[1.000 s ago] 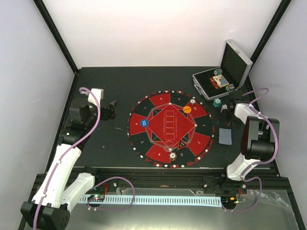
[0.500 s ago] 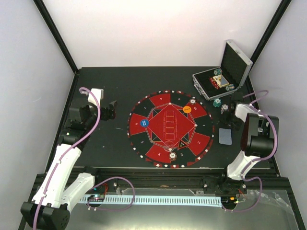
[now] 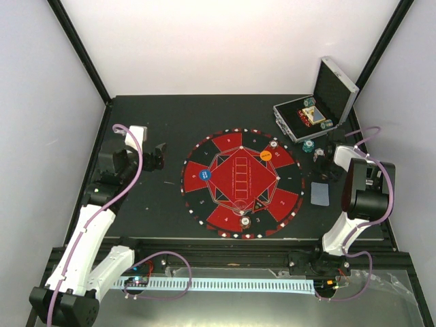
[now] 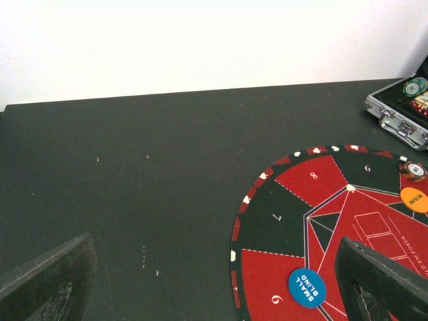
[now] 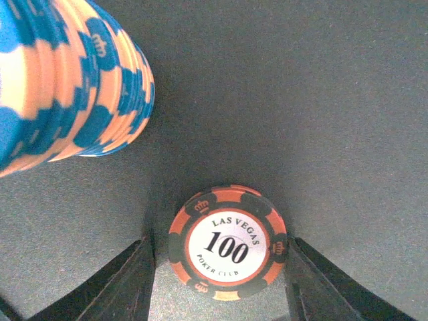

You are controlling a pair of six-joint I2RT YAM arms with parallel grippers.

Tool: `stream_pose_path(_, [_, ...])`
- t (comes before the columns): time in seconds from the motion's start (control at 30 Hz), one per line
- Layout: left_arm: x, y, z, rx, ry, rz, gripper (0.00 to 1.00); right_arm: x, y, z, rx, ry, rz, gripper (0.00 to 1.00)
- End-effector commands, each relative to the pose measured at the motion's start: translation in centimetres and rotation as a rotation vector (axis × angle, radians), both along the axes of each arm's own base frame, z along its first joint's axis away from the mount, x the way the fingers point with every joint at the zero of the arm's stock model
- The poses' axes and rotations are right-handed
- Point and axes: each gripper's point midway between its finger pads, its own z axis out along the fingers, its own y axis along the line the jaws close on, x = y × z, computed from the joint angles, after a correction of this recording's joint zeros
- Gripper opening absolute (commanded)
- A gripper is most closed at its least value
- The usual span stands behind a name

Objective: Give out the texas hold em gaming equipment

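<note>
The right end effector [image 5: 221, 251] stands partly open astride a black-and-orange chip [image 5: 227, 227] marked 100, which lies flat on the desk [image 5: 301, 100]. One finger looks to touch the chip's rim, and the other sits just off it. A tall stack of blue-edged chips [image 5: 67, 87] rises just beside. The left end effector [image 4: 214, 284] gapes wide above the desk at the edge of the mat [image 4: 321, 221], where the blue disc [image 4: 307, 287] and the orange disc [image 4: 416, 198] lie.
</note>
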Motion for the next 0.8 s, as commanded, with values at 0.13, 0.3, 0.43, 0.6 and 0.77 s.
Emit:
stream_pose_path(0.13, [-0.1, -0.1, 0.4, 0.002, -0.009, -0.003, 0.99, -0.3, 0.0, -0.8, 0.012, 0.03, 0.012, 0.48])
stream_pose_path(0.3, [-0.1, 0.0, 0.4, 0.002, -0.011, -0.001, 0.99, -0.4, 0.2, -0.8, 0.022, 0.029, 0.024, 0.42])
stream_pose_path(0.43, [-0.1, -0.1, 0.4, 0.002, -0.012, -0.002, 0.99, -0.3, 0.7, -0.8, 0.043, 0.021, 0.038, 0.38])
stream_pose_path(0.6, [-0.1, 0.0, 0.4, 0.003, -0.01, 0.0, 0.99, -0.2, 1.5, -0.3, 0.087, -0.003, 0.057, 0.37])
stream_pose_path(0.77, [-0.1, -0.1, 0.4, 0.001, -0.011, -0.002, 0.99, 0.3, 2.9, 1.0, 0.091, -0.022, 0.101, 0.37])
